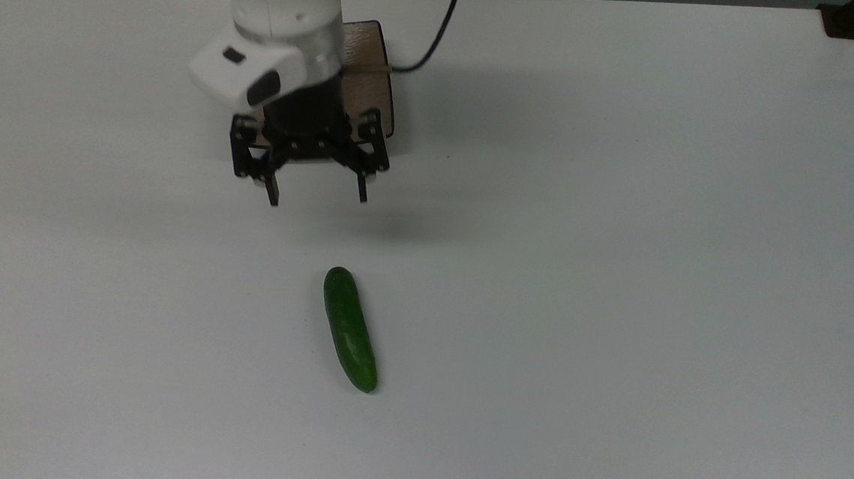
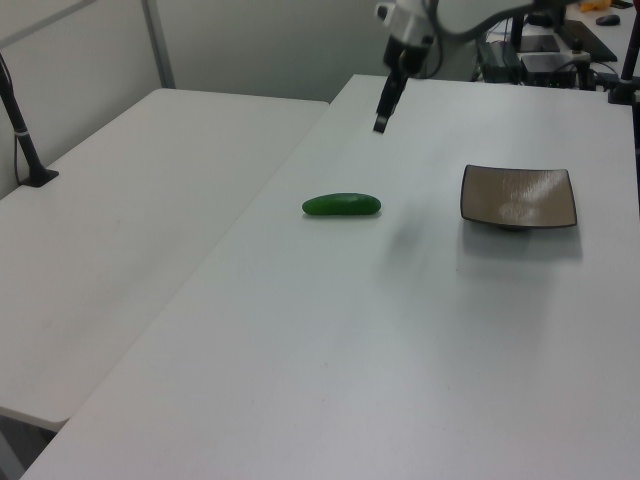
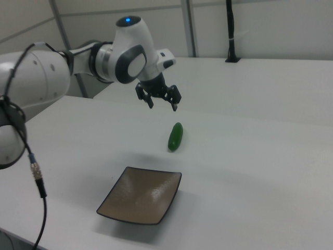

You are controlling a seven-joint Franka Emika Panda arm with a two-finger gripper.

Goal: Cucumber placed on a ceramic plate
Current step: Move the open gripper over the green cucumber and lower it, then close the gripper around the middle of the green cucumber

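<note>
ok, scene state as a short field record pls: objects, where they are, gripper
cucumber: lying flat on the white table, untouched
ceramic plate: empty, brown, square, on the table, apart from the cucumber
gripper: above the table between plate and cucumber in the top view, pointing down, holding nothing
jaws: spread wide
contact: none between gripper and cucumber
task status: cucumber not yet picked up, not on the plate

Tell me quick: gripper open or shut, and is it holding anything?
Gripper: open, fingers spread wide, holding nothing; it hangs above the table, apart from the cucumber.
</note>
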